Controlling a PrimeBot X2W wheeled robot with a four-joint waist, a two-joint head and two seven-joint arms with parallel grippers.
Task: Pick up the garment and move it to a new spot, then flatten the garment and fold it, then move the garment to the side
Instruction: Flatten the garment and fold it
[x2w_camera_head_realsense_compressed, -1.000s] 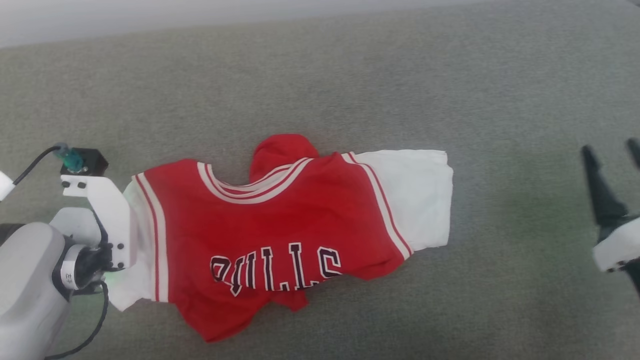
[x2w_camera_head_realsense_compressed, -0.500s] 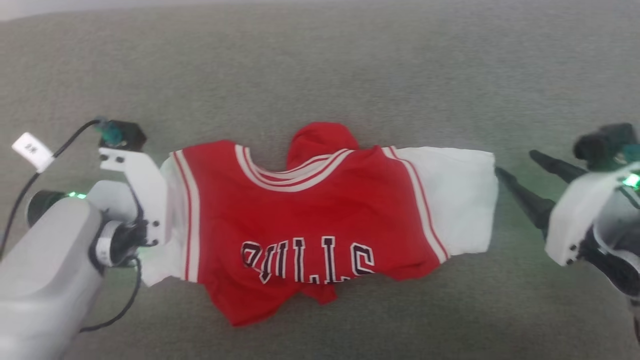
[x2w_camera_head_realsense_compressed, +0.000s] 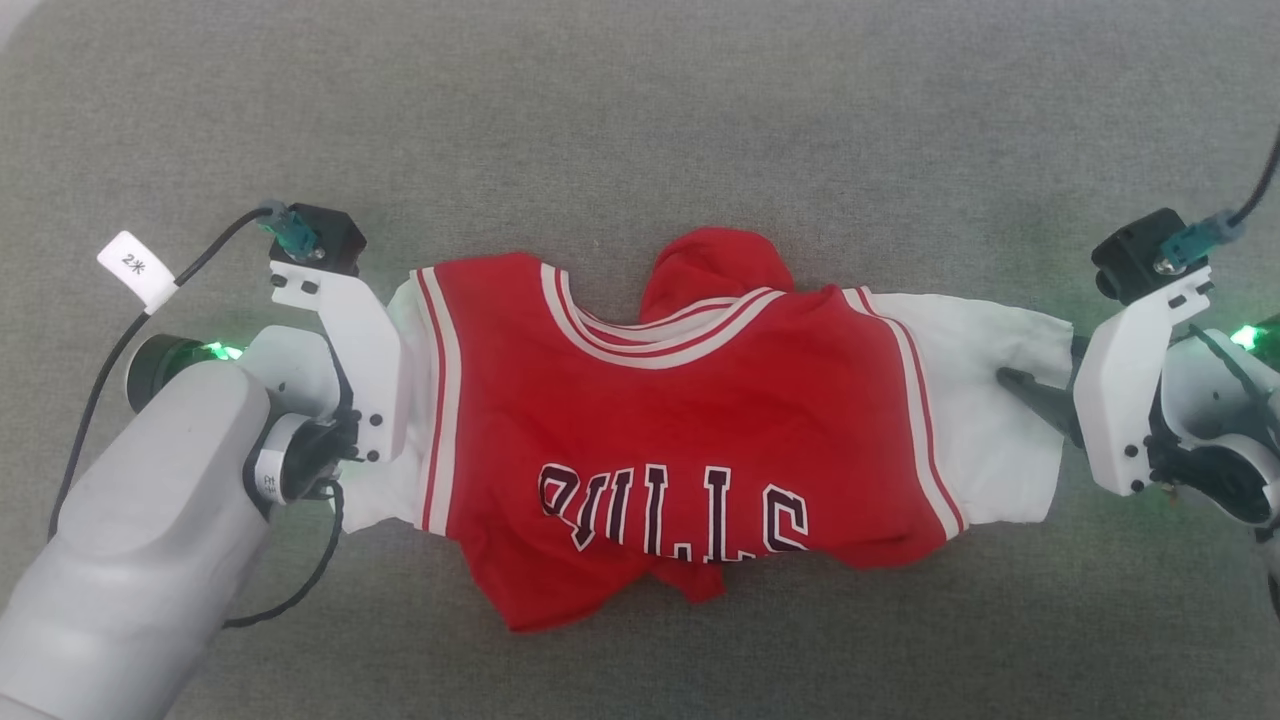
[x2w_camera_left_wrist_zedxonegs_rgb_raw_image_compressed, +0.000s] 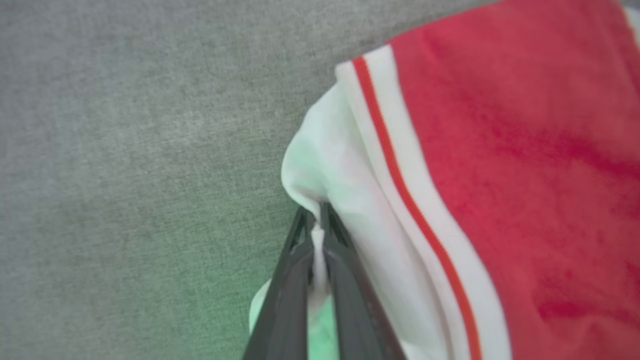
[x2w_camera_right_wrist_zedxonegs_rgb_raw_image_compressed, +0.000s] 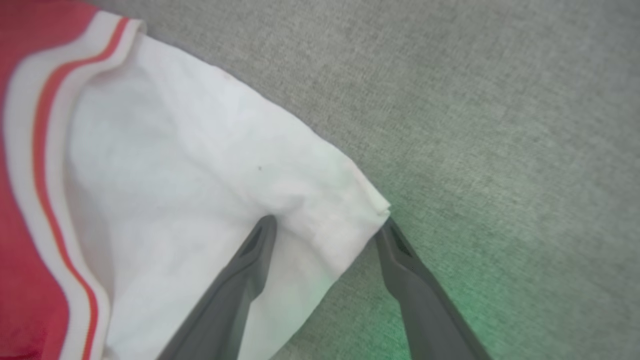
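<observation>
The garment (x2w_camera_head_realsense_compressed: 690, 430), a red jersey with white sleeves and dark "BULLS" lettering, lies rumpled on the grey surface, its lower hem bunched underneath. My left gripper (x2w_camera_left_wrist_zedxonegs_rgb_raw_image_compressed: 316, 227) is shut on the edge of the white sleeve (x2w_camera_left_wrist_zedxonegs_rgb_raw_image_compressed: 330, 165) at the garment's left end; in the head view its white wrist bracket (x2w_camera_head_realsense_compressed: 350, 340) covers the fingers. At the other end, my right gripper (x2w_camera_right_wrist_zedxonegs_rgb_raw_image_compressed: 326, 222) is open and straddles the corner of the right sleeve (x2w_camera_head_realsense_compressed: 1000, 400). One finger (x2w_camera_right_wrist_zedxonegs_rgb_raw_image_compressed: 250, 260) lies on the white cloth and the other (x2w_camera_right_wrist_zedxonegs_rgb_raw_image_compressed: 405, 265) on the grey surface just past the cuff.
Grey felt-like cloth (x2w_camera_head_realsense_compressed: 640, 120) covers the whole work surface around the garment. A black cable with a white tag (x2w_camera_head_realsense_compressed: 140, 268) loops beside my left forearm (x2w_camera_head_realsense_compressed: 150, 520). Green light from both wrists tints the surface near the sleeves.
The head camera has shifted, so the whole picture moved. My right gripper has come in from the right edge to the right sleeve. The left gripper stays on the left sleeve.
</observation>
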